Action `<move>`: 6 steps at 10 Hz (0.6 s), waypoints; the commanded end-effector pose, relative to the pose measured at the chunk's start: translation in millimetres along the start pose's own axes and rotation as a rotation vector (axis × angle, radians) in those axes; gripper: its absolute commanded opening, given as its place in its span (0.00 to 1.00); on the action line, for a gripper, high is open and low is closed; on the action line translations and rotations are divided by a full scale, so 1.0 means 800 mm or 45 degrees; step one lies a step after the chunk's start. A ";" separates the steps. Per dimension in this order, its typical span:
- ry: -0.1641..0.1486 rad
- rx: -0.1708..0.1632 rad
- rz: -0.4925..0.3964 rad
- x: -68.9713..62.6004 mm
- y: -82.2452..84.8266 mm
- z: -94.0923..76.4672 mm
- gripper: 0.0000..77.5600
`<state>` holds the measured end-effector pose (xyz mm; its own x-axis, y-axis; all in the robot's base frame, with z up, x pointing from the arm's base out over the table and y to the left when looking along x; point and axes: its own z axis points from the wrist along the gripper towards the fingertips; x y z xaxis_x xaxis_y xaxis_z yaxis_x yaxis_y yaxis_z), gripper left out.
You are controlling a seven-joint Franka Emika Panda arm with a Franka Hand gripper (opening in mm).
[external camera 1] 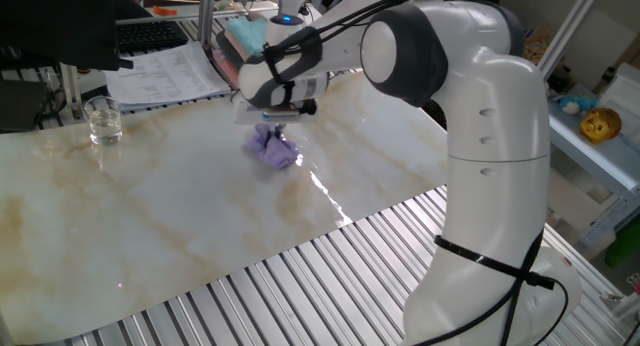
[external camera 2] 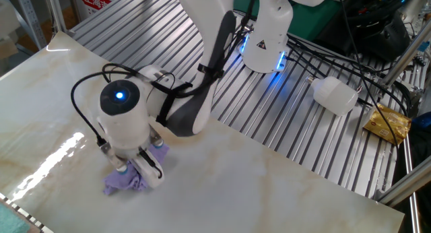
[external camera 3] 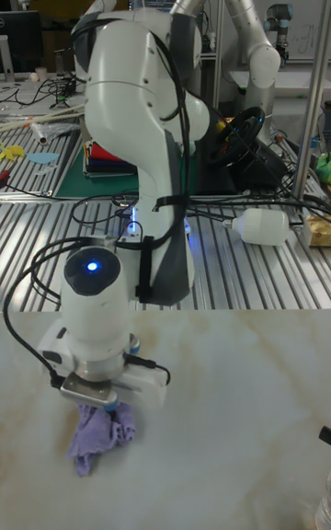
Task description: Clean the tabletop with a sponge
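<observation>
The sponge is a crumpled lavender pad pressed on the white marble-look tabletop. My gripper points straight down and is shut on the sponge's top. From the other side the sponge pokes out beneath the gripper, and the tabletop spreads around it. In the tall view the sponge bunches under the gripper on the tabletop. The fingertips are buried in the fabric.
A clear glass stands at the tabletop's far left. Papers and folded teal and pink cloths lie behind. Ribbed metal slats border the sheet. A white light bulb lies on the slats.
</observation>
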<state>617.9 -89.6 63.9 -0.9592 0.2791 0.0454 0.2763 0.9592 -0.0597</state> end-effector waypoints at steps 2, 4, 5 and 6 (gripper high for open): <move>0.012 0.017 0.043 0.036 0.012 -0.012 0.01; 0.018 -0.001 0.098 0.051 0.042 -0.018 0.01; 0.011 -0.008 0.116 0.049 0.055 -0.015 0.01; 0.004 -0.016 0.136 0.045 0.070 -0.013 0.01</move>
<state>593.9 -59.4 71.7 -0.9454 0.3214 0.0533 0.3178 0.9458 -0.0671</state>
